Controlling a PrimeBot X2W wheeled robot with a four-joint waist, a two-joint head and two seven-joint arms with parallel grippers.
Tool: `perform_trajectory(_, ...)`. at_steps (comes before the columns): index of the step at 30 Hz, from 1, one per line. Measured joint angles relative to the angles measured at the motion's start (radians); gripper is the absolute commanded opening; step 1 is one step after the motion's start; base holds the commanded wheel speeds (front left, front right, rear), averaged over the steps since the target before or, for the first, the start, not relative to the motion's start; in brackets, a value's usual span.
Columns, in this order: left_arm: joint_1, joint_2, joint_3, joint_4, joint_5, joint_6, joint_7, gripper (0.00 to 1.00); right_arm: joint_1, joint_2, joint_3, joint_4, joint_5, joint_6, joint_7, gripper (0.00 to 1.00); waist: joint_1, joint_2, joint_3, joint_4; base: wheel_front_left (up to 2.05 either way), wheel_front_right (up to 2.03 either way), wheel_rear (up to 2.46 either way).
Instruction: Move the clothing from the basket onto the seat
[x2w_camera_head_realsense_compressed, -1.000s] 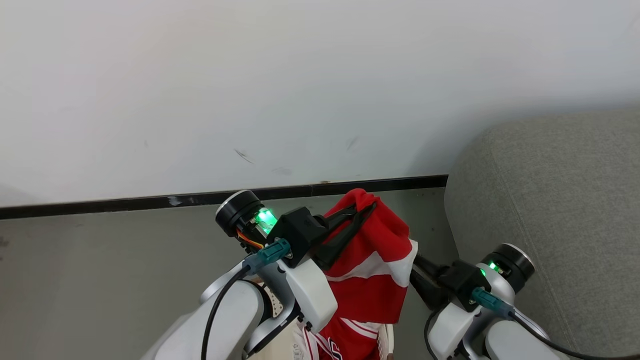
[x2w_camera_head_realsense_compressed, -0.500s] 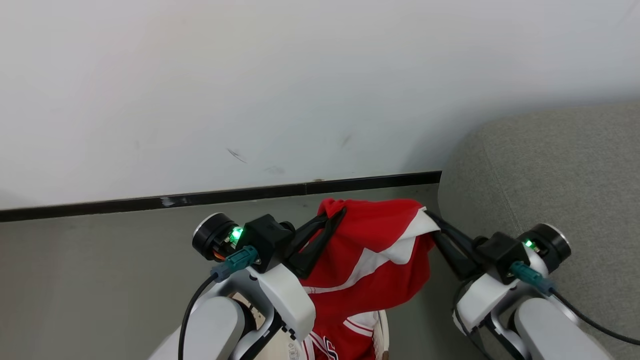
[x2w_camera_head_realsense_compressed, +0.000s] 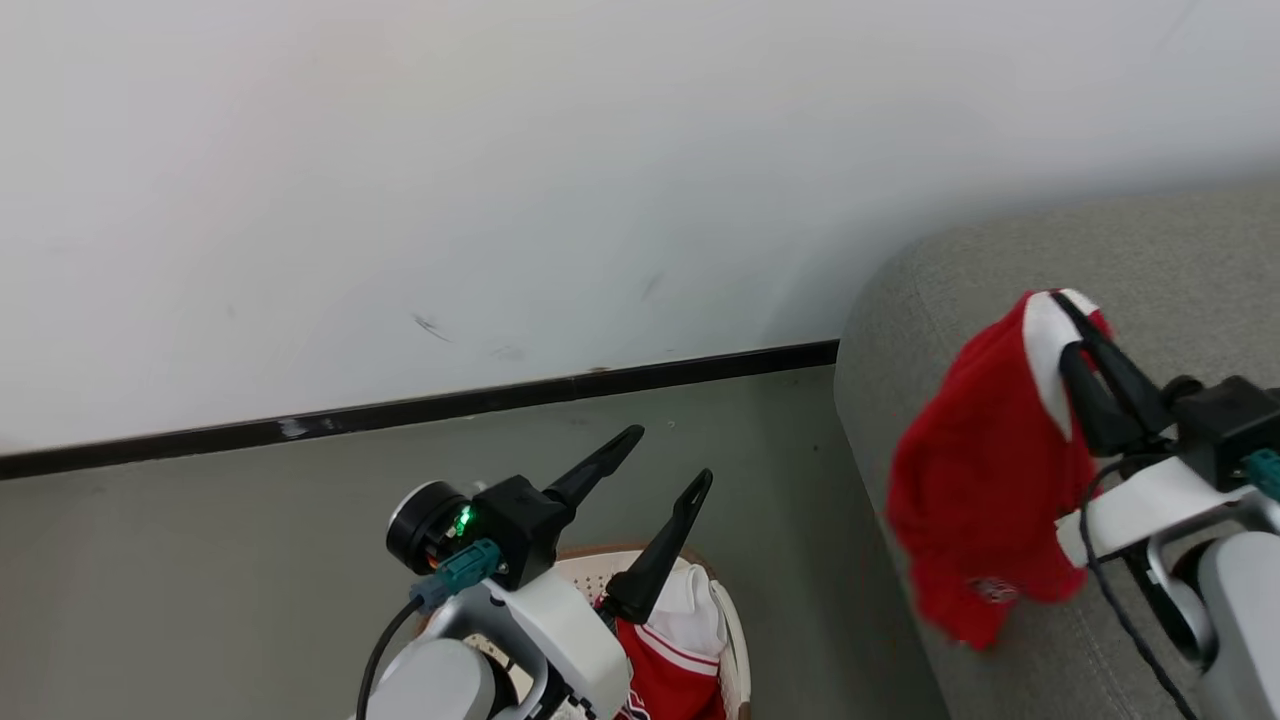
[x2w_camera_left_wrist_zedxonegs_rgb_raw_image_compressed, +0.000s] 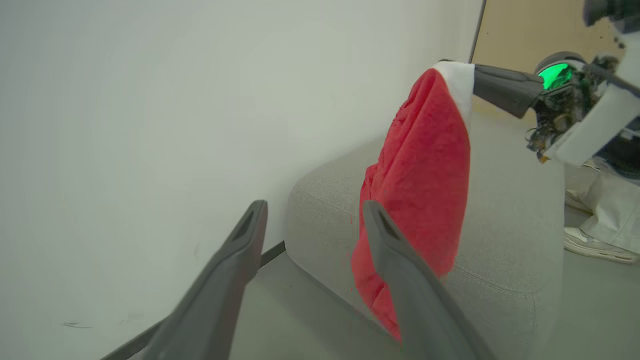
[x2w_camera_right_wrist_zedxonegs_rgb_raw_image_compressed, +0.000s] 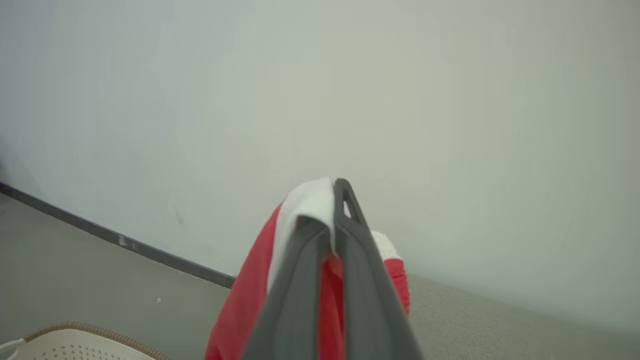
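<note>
One red fabric garment with a white edge (x2w_camera_head_realsense_compressed: 985, 480) is held aloft, pinched at that edge by the right gripper (x2w_camera_head_realsense_compressed: 1063, 322), hung limp and crumpled before the rounded end of the large grey fabric sofa (x2w_camera_head_realsense_compressed: 1000, 250); contact cannot be told. A second red garment with white stripes (x2w_camera_head_realsense_compressed: 655, 675) is bunched inside the oval cream perforated plastic basket with brown woven rim (x2w_camera_head_realsense_compressed: 590, 568), near the sofa.

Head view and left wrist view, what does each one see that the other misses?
Head view's extra: the oval cream plastic basket with a brown rim, a red-and-white garment inside. Left wrist view's extra: a person's white shoe. Shared: the right claw shut on a hanging red garment with white trim by the grey fabric sofa, and the open left claw.
</note>
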Motion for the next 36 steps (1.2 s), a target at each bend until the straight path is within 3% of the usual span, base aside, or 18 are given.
perform_trajectory(10,0.041,-0.018,-0.041,0.03,-0.009,0.0,-0.047,1.0,0.118,-0.011,-0.201,-0.067,-0.028,0.0,0.0,0.0,0.0,0.0,-0.014,-0.053,0.0,0.0,0.0)
perform_trajectory(16,0.043,-0.032,-0.077,0.049,-0.016,-0.005,-0.065,1.0,0.173,0.002,-0.25,-0.101,-0.034,0.0,0.0,0.0,0.0,0.0,-0.022,-0.088,0.0,0.0,0.0)
perform_trajectory(26,0.044,-0.039,-0.125,0.083,-0.026,-0.01,-0.096,1.0,0.226,0.017,-0.216,-0.157,-0.034,0.0,0.0,0.0,0.0,0.0,-0.029,-0.158,0.0,0.0,0.0)
perform_trajectory(36,0.048,-0.042,-0.122,0.096,-0.026,0.001,-0.13,1.0,0.19,-0.008,-0.054,-0.122,0.013,0.0,0.0,0.0,0.0,0.0,-0.019,-0.212,0.0,0.0,0.0)
